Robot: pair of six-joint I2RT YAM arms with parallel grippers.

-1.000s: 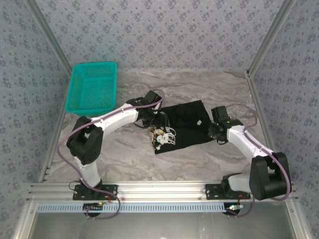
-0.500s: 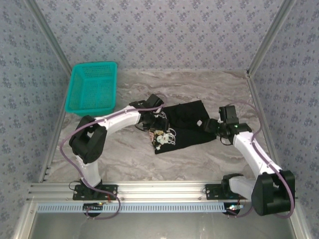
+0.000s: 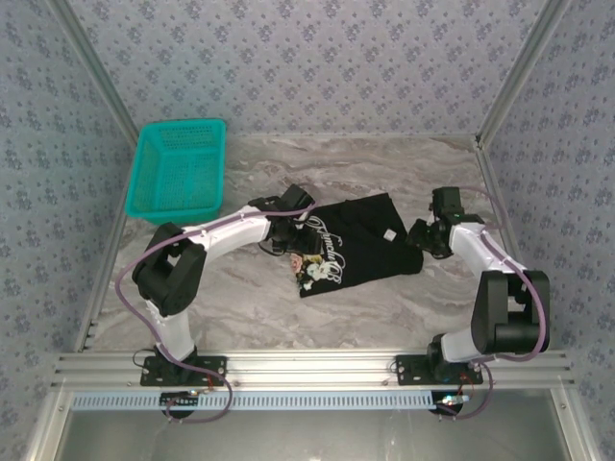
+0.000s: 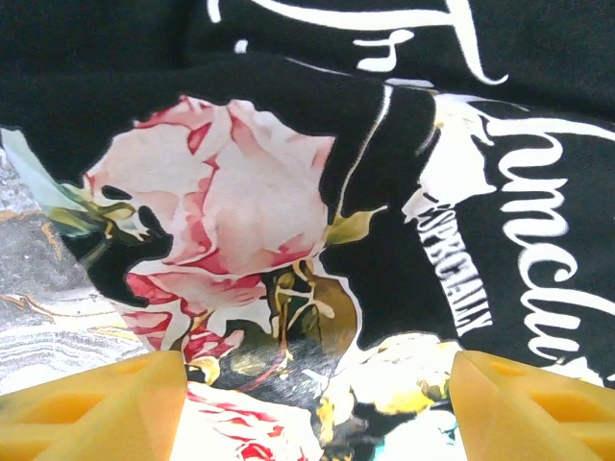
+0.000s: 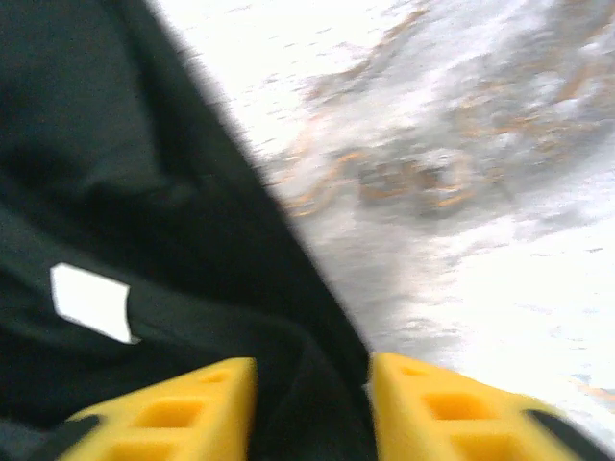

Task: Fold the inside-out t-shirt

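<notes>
Surface: grey-veined marble-pattern surface (image 3: 384, 298), enclosed by patterned blue-grey walls (image 3: 317, 67).
T-shirt position: the inside-out t-shirt (image 3: 360, 240) lies flat near the middle of the surface, between the two arms, as a rough rectangle tilted up to the right.
T-shirt detail: the printed graphic (image 3: 322, 267) faces up at the near-left end. The left wrist view resolves it as a pink rose (image 4: 221, 202) beside white script lettering. A small white tag (image 3: 383, 236) sits toward the far-right end.
Left gripper: the left gripper (image 3: 296, 233) is low over the left end of the shirt; in its wrist view (image 4: 317, 370) the yellow jaws stand wide apart, with the print below and between them.
Right gripper: the right gripper (image 3: 423, 236) is at the shirt's right edge. In its blurred wrist view (image 5: 312, 370) the jaws are fairly close together with black cloth in the gap; whether they clamp it cannot be told.
Basket: a teal mesh basket (image 3: 178, 171) stands at the far-left corner, well apart from the shirt.
</notes>
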